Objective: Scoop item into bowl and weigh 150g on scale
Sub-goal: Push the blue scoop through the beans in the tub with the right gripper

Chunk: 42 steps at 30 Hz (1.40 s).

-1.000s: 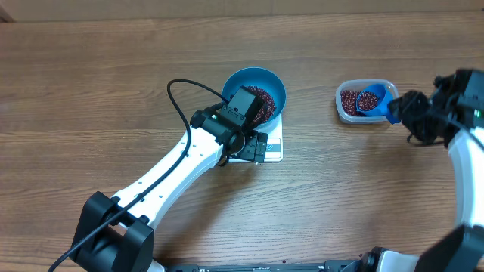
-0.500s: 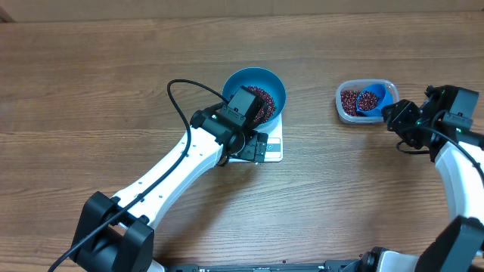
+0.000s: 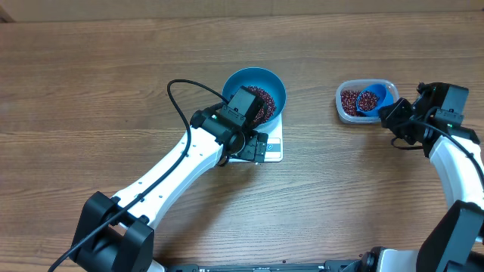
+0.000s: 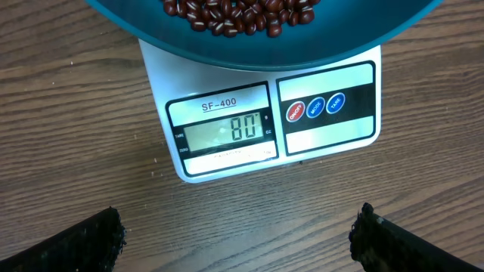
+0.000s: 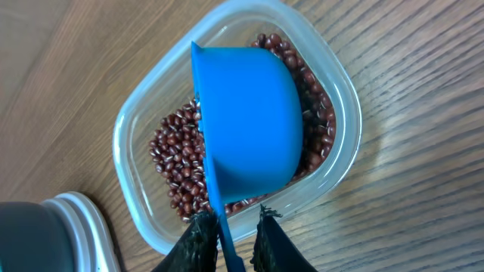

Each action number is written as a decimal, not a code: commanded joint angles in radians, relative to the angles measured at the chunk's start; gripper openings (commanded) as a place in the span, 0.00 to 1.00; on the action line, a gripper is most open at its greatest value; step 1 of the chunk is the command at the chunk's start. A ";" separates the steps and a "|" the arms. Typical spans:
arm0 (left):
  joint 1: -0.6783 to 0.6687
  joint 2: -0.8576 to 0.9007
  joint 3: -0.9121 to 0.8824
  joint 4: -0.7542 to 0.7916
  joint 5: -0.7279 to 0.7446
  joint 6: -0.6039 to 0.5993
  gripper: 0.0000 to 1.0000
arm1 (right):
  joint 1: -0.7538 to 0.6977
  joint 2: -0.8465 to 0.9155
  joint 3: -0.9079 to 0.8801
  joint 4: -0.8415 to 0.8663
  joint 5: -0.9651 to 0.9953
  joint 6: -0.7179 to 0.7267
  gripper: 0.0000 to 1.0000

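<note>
Beans lie as a dark red-brown heap in the blue bowl, which sits on the white scale near the middle of the desk, a little toward its far edge. The bowl overhangs most of the scale, and I can see the whole front panel. From the left wrist I read 80 on the display, with three round buttons beside it.

The left fingers hover just off the scale's panel edge, spread wide, with only bare desk between them.

Toward the right edge of the desk stands a clear plastic tub with more beans in it. A blue scoop rests in the tub, beans in its cup in the overhead view, and its handle reaches over the tub's rim. The right fingers are closing on that handle, one on each side.
</note>
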 commanded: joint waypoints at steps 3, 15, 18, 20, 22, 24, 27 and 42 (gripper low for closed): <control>-0.007 0.006 0.010 0.002 0.004 -0.014 1.00 | 0.003 0.021 0.001 0.052 -0.019 0.000 0.16; -0.006 0.006 0.010 0.002 0.004 -0.014 1.00 | 0.002 0.021 0.001 0.071 -0.019 0.000 0.06; -0.007 0.006 0.010 0.002 0.004 -0.014 1.00 | 0.002 0.021 0.001 0.071 -0.019 0.000 0.06; -0.006 0.006 0.010 0.002 0.004 -0.014 1.00 | 0.002 0.021 0.001 0.073 -0.019 0.000 0.06; -0.007 0.006 0.010 0.002 0.004 -0.014 1.00 | 0.002 0.021 0.001 0.079 -0.019 -0.001 0.04; -0.007 0.006 0.010 0.002 0.004 -0.014 1.00 | 0.002 0.020 0.002 0.084 -0.020 -0.001 0.04; -0.006 0.006 0.010 0.002 0.004 -0.014 1.00 | 0.002 -0.012 0.027 0.053 -0.019 -0.015 0.04; -0.006 0.006 0.010 0.002 0.004 -0.014 1.00 | 0.048 -0.036 0.285 -0.300 0.021 -0.331 0.04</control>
